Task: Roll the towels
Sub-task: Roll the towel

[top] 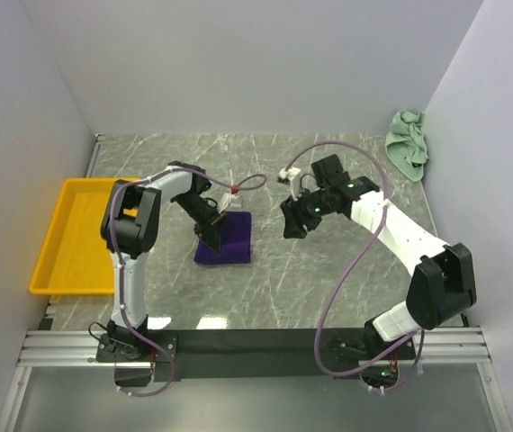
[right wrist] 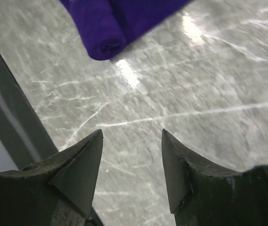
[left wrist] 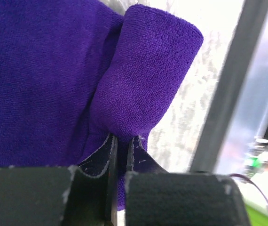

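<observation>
The deep purple towel (top: 230, 241) lies on the marble table left of centre, partly rolled. My left gripper (top: 210, 236) is shut on its rolled end (left wrist: 143, 89), with the flat part of the cloth to the left in the left wrist view. My right gripper (top: 291, 225) is open and empty above bare marble, to the right of the purple towel; its fingertips (right wrist: 94, 146) frame the table, and the roll's end (right wrist: 103, 28) shows at the top of that view. The pale mint green towel (top: 408, 144) lies crumpled at the far right corner.
A yellow plastic tray (top: 76, 236) sits at the left edge of the table. White walls close in the table at the back and both sides. A dark rail (top: 256, 342) runs along the near edge by the arm bases.
</observation>
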You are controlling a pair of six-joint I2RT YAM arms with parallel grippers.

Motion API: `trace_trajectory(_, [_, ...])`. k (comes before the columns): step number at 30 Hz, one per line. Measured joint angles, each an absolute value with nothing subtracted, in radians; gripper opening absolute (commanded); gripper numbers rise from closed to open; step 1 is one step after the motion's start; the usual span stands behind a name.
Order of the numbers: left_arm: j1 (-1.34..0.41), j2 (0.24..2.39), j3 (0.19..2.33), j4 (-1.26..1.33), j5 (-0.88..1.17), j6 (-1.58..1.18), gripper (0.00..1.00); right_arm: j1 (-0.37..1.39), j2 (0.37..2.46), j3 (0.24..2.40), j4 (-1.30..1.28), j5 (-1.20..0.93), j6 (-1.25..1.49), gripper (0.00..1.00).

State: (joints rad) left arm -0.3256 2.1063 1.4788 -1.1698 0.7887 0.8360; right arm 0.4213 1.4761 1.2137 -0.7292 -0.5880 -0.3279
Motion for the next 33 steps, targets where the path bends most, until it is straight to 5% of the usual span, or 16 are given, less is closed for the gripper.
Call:
trace_trajectory(20, [-0.298,2.292,1.670,-1.364,0.834,0.773,0.20,0.959,1.839,1.284,-0.394,-0.197,-0.555,0.55])
trace_trajectory(25, [-0.295,2.317,1.699,-1.390,0.834,0.762,0.23,0.979,1.886,1.285,-0.345,-0.116,-0.619,0.37])
trace_trajectory(27, [-0.295,2.320,1.705,-1.392,0.835,0.760,0.25,0.977,1.910,1.293,-0.331,-0.107,-0.633,0.17])
trace_trajectory(30, [-0.291,2.320,1.705,-1.391,0.836,0.758,0.30,0.976,1.921,1.307,-0.342,-0.110,-0.653,0.00])
trace_trajectory(33, [-0.281,2.315,1.699,-1.381,0.843,0.754,0.34,0.956,1.933,1.338,-0.385,-0.152,-0.662,0.00])
